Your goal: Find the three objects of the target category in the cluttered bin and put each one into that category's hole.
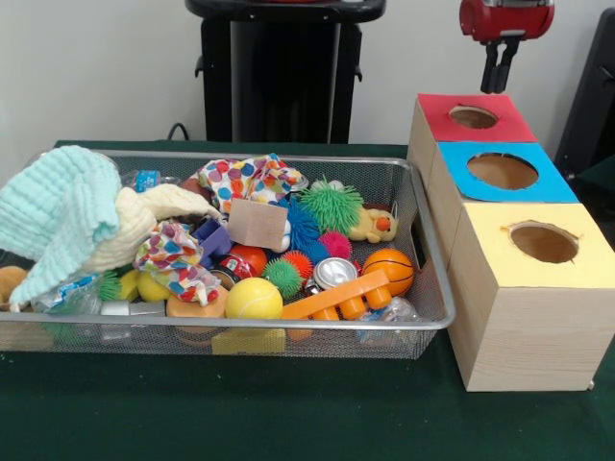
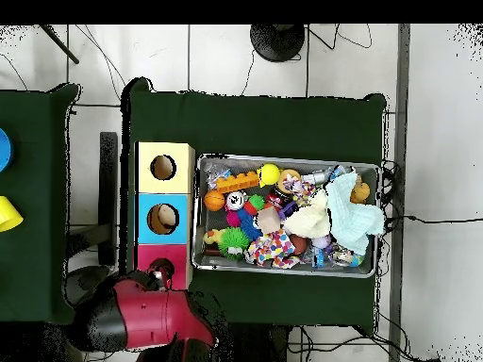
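Note:
The wire mesh bin (image 1: 434, 288) holds a heap of toys. The yellow duck (image 1: 373, 226) lies at its far right, next to a green spiky ball (image 1: 332, 204). The tan furry animal (image 1: 10, 281) peeks out at the left edge under a mint cloth; it also shows in the overhead view (image 2: 359, 192). The tiger-striped animal is hidden. The red-topped box (image 1: 509, 123) stands farthest back, with its hole (image 1: 473, 116) empty-looking. My gripper (image 1: 500, 88) hangs just above and behind that hole, closed, with nothing in it. In the overhead view the red arm head (image 2: 141, 316) covers it.
The blue-topped box (image 1: 553, 187) and the yellow-topped box (image 1: 586, 259) stand in a row in front of the red one, right of the bin. The mint cloth (image 1: 53, 216), a cream cloth, balls and an orange toy fill the bin. The robot's black pedestal (image 1: 279, 72) stands behind.

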You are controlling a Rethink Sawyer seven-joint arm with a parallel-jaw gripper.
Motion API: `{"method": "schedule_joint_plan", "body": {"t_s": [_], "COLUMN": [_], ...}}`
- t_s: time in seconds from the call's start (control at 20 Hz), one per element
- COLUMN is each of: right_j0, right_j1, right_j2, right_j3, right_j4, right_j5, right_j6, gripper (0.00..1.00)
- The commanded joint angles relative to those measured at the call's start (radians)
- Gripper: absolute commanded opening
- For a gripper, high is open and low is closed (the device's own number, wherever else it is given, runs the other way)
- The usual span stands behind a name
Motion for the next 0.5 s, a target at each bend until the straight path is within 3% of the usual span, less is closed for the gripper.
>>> {"method": "schedule_joint_plan", "body": {"t_s": [0.05, 0.2, 0.5], "right_j0": [-0.074, -0.106, -0.139], "right_j1": [0.003, 0.005, -0.016], "right_j2": [0.074, 0.097, 0.076], "right_j3": [-0.050, -0.039, -0.076], "right_j4": [-0.006, -0.004, 0.002], "right_j5": [0.072, 0.044, 0.117], "right_j6": [0.103, 0.101, 0.108], "gripper": [0.00, 0.00, 0.00]}}
